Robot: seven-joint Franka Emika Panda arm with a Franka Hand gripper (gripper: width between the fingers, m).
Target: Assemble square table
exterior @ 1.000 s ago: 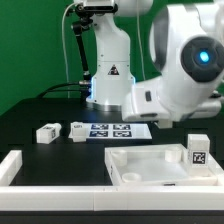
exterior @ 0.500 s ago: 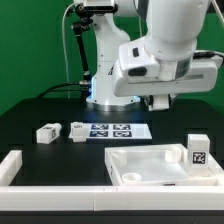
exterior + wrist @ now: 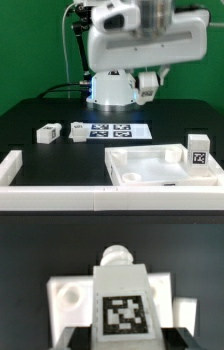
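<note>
My gripper [image 3: 150, 90] hangs high above the table's middle, shut on a white block leg [image 3: 147, 84]. In the wrist view the leg [image 3: 124, 291] fills the middle, tag facing the camera and peg pointing away, clamped between the dark fingers [image 3: 84, 339] of the gripper [image 3: 128, 340]. The white square tabletop [image 3: 150, 168] lies at the front right and shows behind the leg in the wrist view [image 3: 68, 294]. One tagged leg [image 3: 198, 150] stands upright at its right corner. Two more legs [image 3: 47, 132] [image 3: 78, 130] lie at the left.
The marker board [image 3: 120, 130] lies in front of the robot's base [image 3: 108, 90]. Long white fence bars run along the left [image 3: 10, 166] and the front edge [image 3: 60, 200], against the tabletop.
The arm has swung from the exterior view's right toward the middle and turned. The gripper with the leg has come into view, high above the marker board.
</note>
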